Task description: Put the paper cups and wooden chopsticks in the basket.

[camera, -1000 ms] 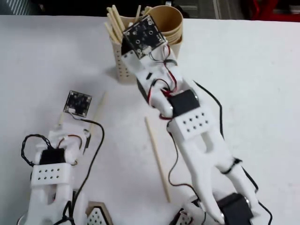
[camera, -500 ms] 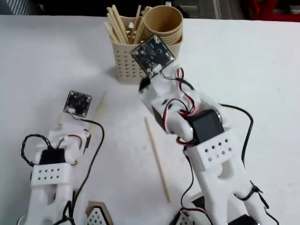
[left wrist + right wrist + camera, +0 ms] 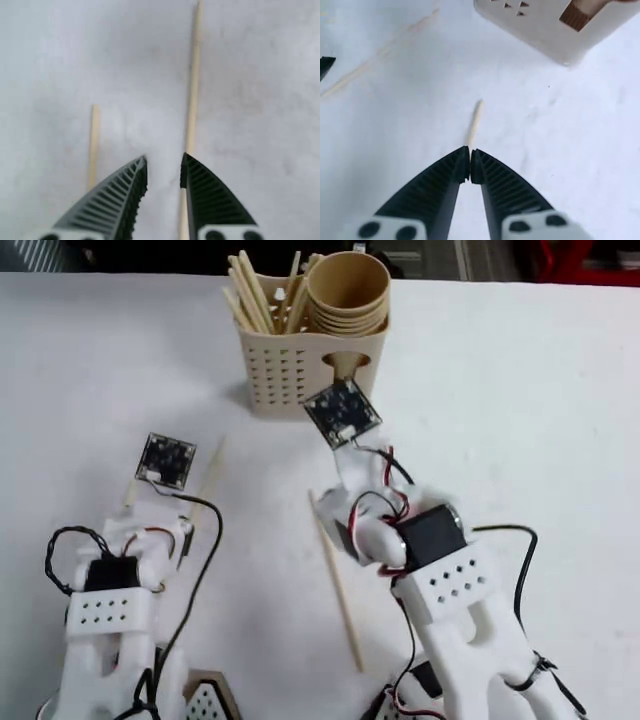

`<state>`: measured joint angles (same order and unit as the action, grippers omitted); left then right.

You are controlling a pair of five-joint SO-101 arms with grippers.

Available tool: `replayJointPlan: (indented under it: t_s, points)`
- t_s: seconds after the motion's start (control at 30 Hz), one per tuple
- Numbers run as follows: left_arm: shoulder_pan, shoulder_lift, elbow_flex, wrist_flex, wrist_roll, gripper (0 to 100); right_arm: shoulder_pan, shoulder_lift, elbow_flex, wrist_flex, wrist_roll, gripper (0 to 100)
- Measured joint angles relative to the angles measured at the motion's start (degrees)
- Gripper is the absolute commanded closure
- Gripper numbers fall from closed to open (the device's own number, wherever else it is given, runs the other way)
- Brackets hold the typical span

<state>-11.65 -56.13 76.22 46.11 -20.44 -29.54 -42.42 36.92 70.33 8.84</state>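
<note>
Looking down from the high view, I have the left arm (image 3: pixel 108 590) in the lower left of the frame and the right arm (image 3: pixel 445 585) in the lower right, both over the white table (image 3: pixel 560 440).

On the left wrist view the left gripper (image 3: pixel 163 162) hangs low over the table with its fingers a little apart and nothing between them. The inner chopstick (image 3: pixel 192 90) runs out from under one finger, and the outer chopstick (image 3: pixel 93 142) lies just beside the other. From above, the inner chopstick (image 3: pixel 210 475) slants left of centre and the outer chopstick (image 3: pixel 129 496) peeks out nearer the left edge.

The right gripper (image 3: pixel 470 164) has its fingertips pressed together, gripping nothing. The end of the centre chopstick (image 3: pixel 474 122) lies on the table just past those tips. In the high view the centre chopstick (image 3: pixel 337 585) slants across the lower middle of the frame, just beside the right arm.

Farther off, at top centre, sits the basket (image 3: pixel 285 375). A stack of paper cups (image 3: pixel 348 295) stands in its right part and a bundle of chopsticks (image 3: pixel 262 295) stands in its left part. One corner of the basket (image 3: pixel 545 30) also lies ahead of the right gripper.
</note>
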Motion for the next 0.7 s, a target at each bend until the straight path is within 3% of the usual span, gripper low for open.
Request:
replayJointPlan:
  t_s: [0.27,0.43,0.6,0.7]
  points:
    - [-0.3,0.0,0.0,0.0,0.0,87,2.9,-0.1,16.1,-13.5,0.0,97.9]
    - [-3.9,0.0,-0.5,0.5,-2.1,87,4.7,-0.1,21.7,-20.0,0.0,97.8]
    - [-8.2,0.0,-11.0,12.1,-5.5,87,3.9,-0.1,23.1,-22.3,-1.9,97.8]
    - [-9.2,0.0,-21.5,21.6,-7.3,80,3.2,-0.1,23.1,-22.6,-2.1,97.8]
